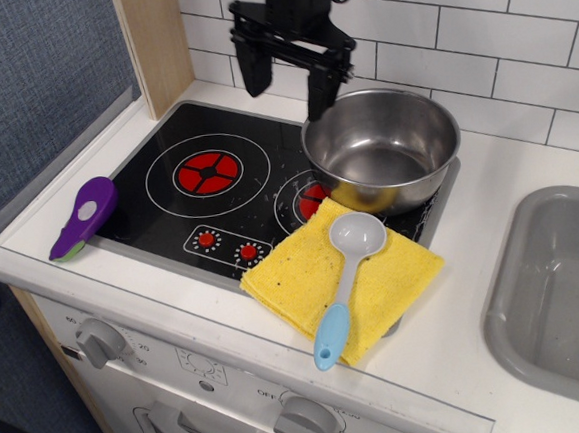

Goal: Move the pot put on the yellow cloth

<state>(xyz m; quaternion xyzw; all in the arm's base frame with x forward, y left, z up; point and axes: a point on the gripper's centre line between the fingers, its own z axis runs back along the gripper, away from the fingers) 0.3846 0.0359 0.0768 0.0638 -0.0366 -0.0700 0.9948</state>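
Observation:
The shiny steel pot (383, 149) stands upright on the right rear burner of the black stove. The yellow cloth (341, 277) lies in front of it, over the stove's front right corner, with a grey and blue spoon (344, 280) lying on it. My black gripper (285, 80) hangs open and empty above the back of the stove, just left of the pot's rim, one finger (320, 86) close to the rim, not touching it.
A purple tool (84, 218) lies at the stove's left edge. The grey sink basin (567, 295) is at the right. A white tiled wall stands behind, a wooden post (154, 45) at the back left. Stove knobs (101, 341) sit below the front edge.

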